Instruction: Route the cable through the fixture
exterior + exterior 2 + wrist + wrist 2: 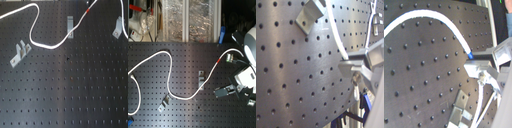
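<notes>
black perforated board (75,90) | cable (45,45) on it | 3 grey clips (20,52)

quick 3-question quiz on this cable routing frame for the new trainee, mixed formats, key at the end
1. True or false: in the first exterior view, the cable passes by the middle clip.
2. How many grey clips show on the pegboard in the first exterior view: A) one B) three C) five
3. Fill in: the band near one end of the cable is coloured ____.

Key
1. True; it runs up along the middle clip, though whether it is seated in it cannot be told.
2. B; the left clip, the middle clip and the right clip.
3. Red.
</notes>
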Motion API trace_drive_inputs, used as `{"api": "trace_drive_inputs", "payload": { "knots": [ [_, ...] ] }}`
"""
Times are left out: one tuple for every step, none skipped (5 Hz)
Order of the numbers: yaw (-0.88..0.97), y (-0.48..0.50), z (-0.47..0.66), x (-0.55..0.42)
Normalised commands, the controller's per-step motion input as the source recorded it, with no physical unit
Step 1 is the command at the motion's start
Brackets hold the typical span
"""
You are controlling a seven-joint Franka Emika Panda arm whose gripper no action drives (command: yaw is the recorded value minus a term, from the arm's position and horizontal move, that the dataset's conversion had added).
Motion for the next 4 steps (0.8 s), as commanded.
{"api": "trace_drive_inputs", "payload": {
  "knots": [
    [-0.17, -0.579, 0.00, -0.007],
    [0.00, -0.012, 0.00, -0.016],
    [0.11, 0.007, 0.00, -0.295],
    [0.31, 0.155, 0.00, -0.320]
  ]
}}
